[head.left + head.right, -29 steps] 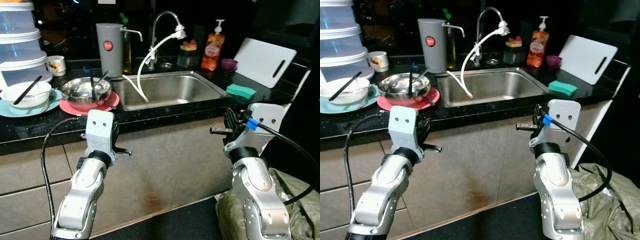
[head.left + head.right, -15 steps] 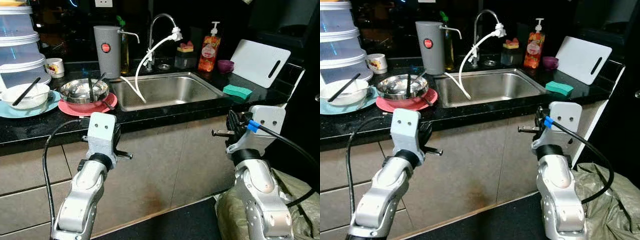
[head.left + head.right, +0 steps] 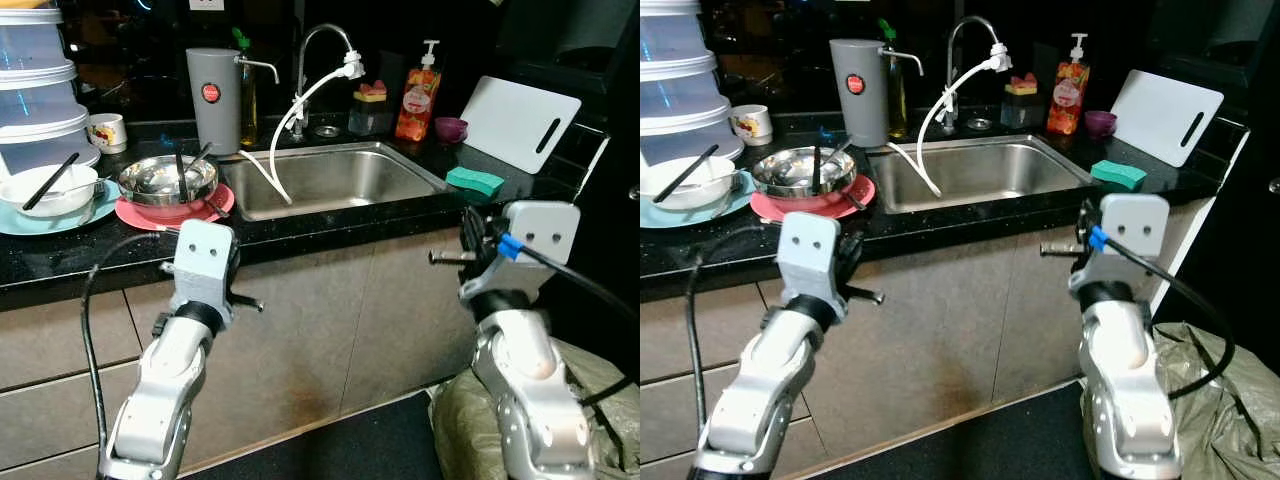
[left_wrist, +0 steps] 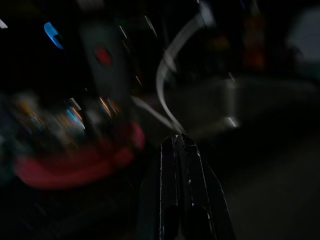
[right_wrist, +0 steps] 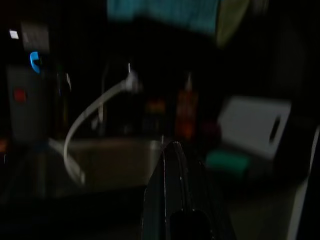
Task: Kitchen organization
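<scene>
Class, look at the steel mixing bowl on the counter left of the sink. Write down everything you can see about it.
The steel bowl is round, shiny and shallow, reflecting the room lights. It sits upright on a pink plate, on the black countertop just left of the sink and in front of a grey jug. Two dark utensils lean inside it, their handles rising past the rim. What else it holds cannot be made out. Neither gripper touches it; both are above the height of the counter.

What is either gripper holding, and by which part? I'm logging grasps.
Nothing is held. The left gripper and the right gripper both have shut jaws with nothing between them, short of the counter.
</scene>
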